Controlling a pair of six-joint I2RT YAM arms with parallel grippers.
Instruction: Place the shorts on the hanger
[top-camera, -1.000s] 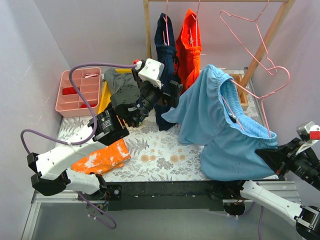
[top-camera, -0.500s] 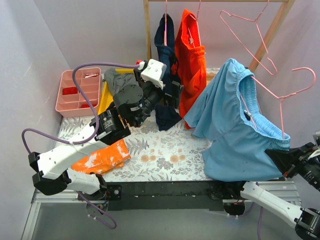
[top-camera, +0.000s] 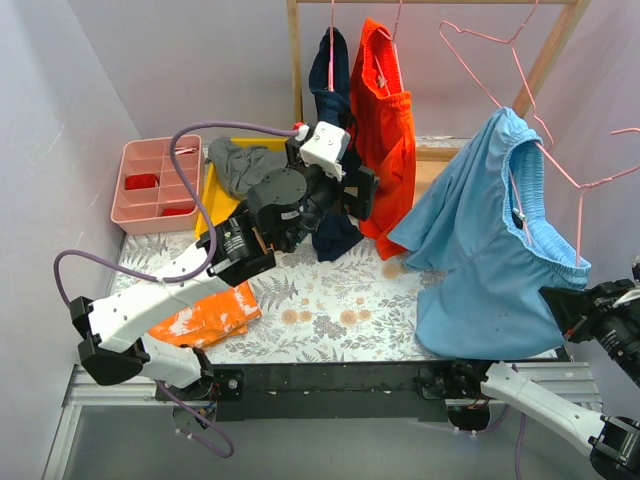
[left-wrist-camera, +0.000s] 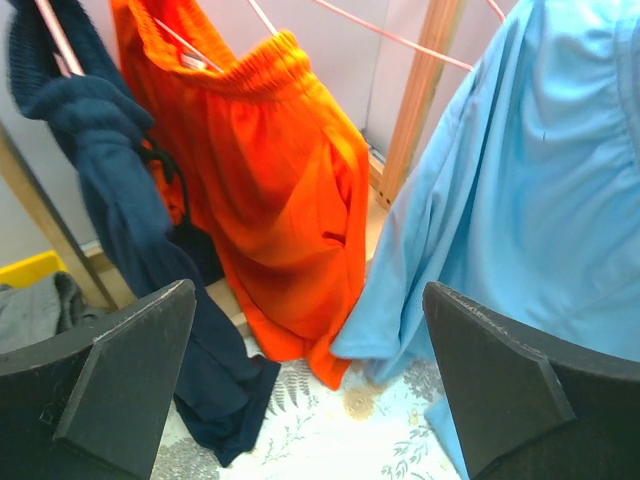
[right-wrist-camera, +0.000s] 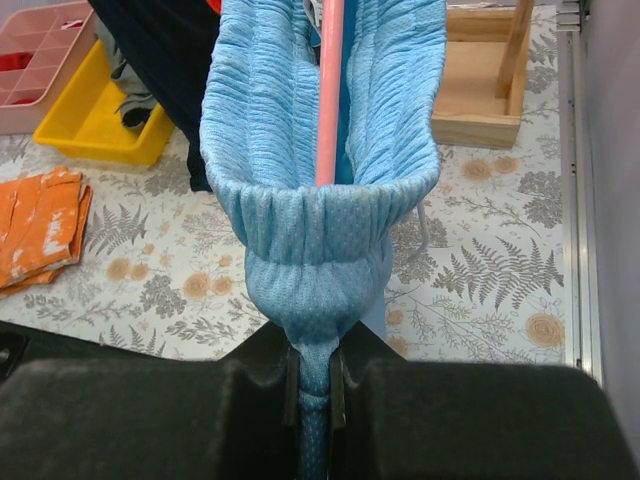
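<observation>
My right fingers (right-wrist-camera: 400, 410) are clamped on the light sky-blue soft fabric shorts (top-camera: 490, 250), which hang raised over the right edge of the bench (top-camera: 330, 300), hem draping toward its near right corner. The thin pink wire hanger (right-wrist-camera: 330, 90) runs inside the waistband. My left fingers (left-wrist-camera: 120, 370) stand spread and empty near the far edge, facing the hanging orange-red shorts (left-wrist-camera: 270, 200).

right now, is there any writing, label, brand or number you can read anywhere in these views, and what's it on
No readable text in any view.
Orange shorts: a pale scrap at the waistband may be a tag; too small to read.
Sky-blue shorts, pink hanger, navy shorts, pink tray: no print or marks visible.
</observation>
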